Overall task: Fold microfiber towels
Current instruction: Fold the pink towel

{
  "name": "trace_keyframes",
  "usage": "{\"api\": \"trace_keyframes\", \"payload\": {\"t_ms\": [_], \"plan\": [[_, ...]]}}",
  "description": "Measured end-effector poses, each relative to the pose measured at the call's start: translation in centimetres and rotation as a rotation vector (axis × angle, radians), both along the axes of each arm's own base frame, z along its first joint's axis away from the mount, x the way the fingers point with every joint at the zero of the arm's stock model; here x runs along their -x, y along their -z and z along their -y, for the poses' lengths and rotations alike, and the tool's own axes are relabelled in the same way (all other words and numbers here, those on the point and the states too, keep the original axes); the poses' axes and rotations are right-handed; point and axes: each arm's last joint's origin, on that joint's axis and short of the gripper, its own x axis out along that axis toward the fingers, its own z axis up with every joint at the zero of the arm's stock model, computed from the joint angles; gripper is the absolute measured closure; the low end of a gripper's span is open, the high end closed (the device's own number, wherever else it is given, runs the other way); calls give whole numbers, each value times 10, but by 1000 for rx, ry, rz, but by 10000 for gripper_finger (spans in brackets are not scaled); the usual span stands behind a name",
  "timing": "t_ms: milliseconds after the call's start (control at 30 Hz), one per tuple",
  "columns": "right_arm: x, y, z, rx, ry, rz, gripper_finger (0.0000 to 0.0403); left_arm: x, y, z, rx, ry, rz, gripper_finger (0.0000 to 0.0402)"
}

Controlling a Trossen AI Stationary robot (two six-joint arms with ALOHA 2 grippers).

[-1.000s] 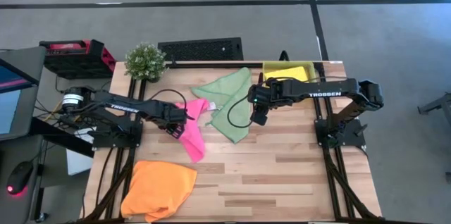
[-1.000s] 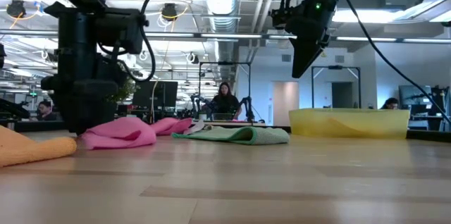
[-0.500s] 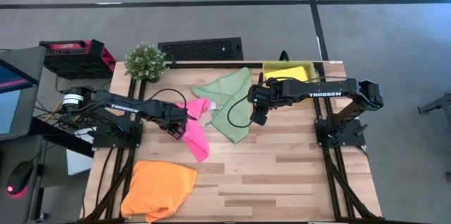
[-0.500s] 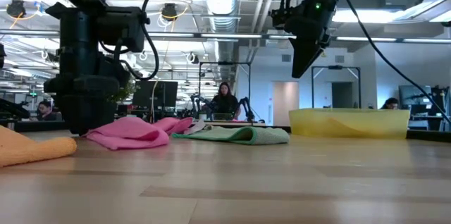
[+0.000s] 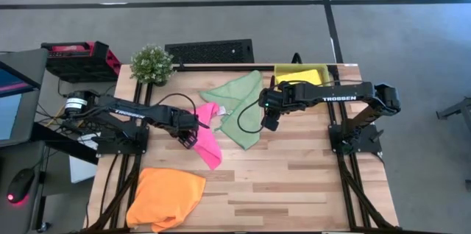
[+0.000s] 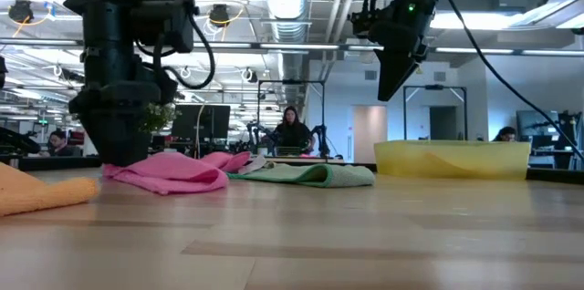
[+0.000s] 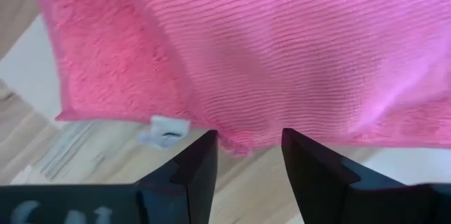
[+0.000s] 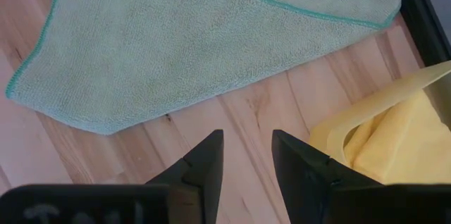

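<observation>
The hot pink towel [image 5: 207, 137] is seen lying rumpled near the middle of the table [image 5: 294, 182], its far end overlapping the pale green towel [image 5: 239, 105], which lies partly folded over on itself beside it. The left gripper [image 5: 193, 135] is placed low at the pink towel's edge; in the left wrist view its fingers [image 7: 201, 164] are parted with the hem just ahead of them and nothing clamped, presumably so an edge can be taken for a fold. The right gripper [image 5: 269, 122] is held raised beside the green towel, fingers apart and empty, apparently waiting. The orange towel [image 5: 165, 197] is heaped at the near left corner. The yellow towel [image 8: 394, 143] is kept inside the yellow tray [image 5: 300, 76] at the far right.
</observation>
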Motion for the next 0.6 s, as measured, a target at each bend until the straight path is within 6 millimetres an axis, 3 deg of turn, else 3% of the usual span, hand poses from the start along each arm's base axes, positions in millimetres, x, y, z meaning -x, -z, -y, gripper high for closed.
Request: {"api": "trace_keyframes", "payload": {"t_ms": [167, 600], "plan": [[-1, 0, 0, 2, 0, 10, 258, 8, 1, -1, -41, -63, -78, 249], [-2, -1, 0, 3, 0, 22, 258, 4, 1, -1, -41, -74, -38, 249]]}}
